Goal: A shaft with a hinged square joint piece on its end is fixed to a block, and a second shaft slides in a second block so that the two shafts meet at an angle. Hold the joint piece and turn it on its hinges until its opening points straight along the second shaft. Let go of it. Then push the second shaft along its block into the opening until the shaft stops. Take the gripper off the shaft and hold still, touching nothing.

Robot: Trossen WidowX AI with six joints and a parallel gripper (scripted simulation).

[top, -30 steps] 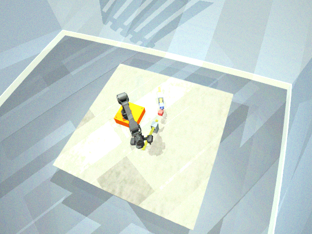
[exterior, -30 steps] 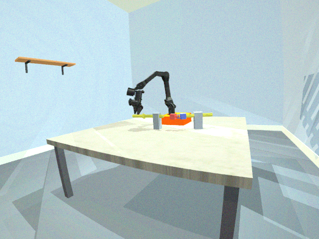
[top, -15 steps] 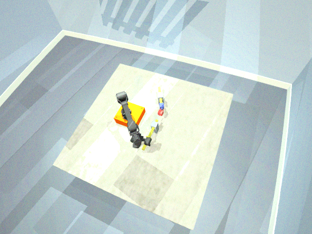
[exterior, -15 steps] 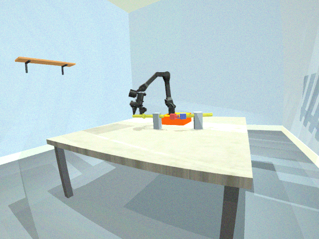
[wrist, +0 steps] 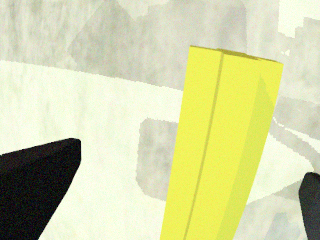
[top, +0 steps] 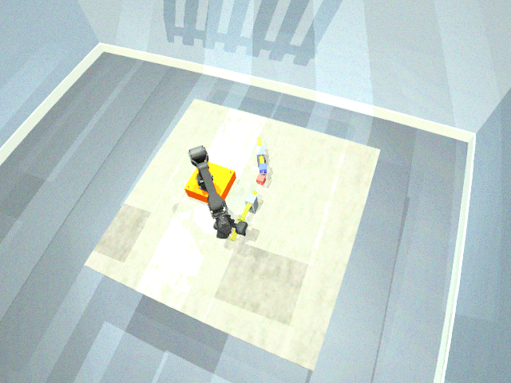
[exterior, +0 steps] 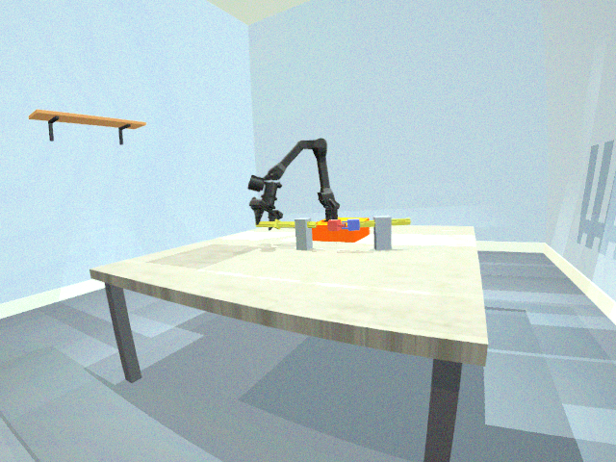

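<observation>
On table (exterior: 347, 293): two shafts (top: 245, 213), two blocks (exterior: 302, 233).

The arm (exterior: 318, 164) rises from its base, bends at a high elbow and reaches forward and down, with the wrist (exterior: 263, 186) pointing the pincer (exterior: 266, 217) toward the surface. The pincer is fully spread and grips nothing. Its two dark fingers appear at opposite edges of the wrist view.

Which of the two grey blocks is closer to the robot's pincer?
The grey block holding the long yellow shaft that reaches between the open black pincer. The other grey block stands farther, beyond the red and blue joint pieces.
</observation>
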